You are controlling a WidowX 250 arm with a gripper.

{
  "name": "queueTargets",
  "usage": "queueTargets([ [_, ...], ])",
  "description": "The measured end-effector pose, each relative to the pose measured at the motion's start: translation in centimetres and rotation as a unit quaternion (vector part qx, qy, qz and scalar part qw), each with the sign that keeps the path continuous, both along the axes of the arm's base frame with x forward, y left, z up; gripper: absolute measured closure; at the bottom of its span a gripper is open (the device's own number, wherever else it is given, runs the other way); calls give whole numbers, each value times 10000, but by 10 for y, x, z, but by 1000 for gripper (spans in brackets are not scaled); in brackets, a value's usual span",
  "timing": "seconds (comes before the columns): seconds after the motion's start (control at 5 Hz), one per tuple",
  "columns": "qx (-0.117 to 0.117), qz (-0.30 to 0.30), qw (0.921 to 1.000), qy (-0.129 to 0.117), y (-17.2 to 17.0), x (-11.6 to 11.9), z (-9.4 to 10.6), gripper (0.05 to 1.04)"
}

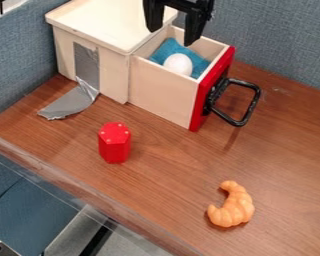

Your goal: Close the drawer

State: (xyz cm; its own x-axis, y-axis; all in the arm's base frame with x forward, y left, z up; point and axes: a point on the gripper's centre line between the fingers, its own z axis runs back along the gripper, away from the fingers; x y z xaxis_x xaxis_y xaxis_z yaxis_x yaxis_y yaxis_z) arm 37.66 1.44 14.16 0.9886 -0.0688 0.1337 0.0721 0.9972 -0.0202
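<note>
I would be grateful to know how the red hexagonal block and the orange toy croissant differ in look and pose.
The red hexagonal block stands upright, whereas the orange toy croissant lies flat. The block has straight edges; the croissant curves in a ridged crescent. The block's top bears small pale dots, the croissant none. Both rest on the brown wooden tabletop.

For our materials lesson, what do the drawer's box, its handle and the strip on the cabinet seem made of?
Drawer box: probably wood or plywood, pale and matte, with flat panels.
Handle: glossy black, perhaps plastic or painted metal; highlights show along it.
Strip: likely duct tape, silvery grey, wrinkled, with a ragged end.
</note>
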Motion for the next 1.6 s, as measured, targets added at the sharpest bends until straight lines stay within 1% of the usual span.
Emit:
queueTargets([
  [0.2,-5,14,9998,193,0,0,-14,83],
  [0.6,56,-226,9988,437,-34,-2,-30,83],
  [1.0,102,-368,9977,555,-72,5,-39,83],
  [1.2,154,-508,9970,572,-98,11,-45,84],
  [1.4,232,-656,9956,626,-118,13,-50,84],
  [1.6,354,-780,9940,682,-135,18,-62,84],
])
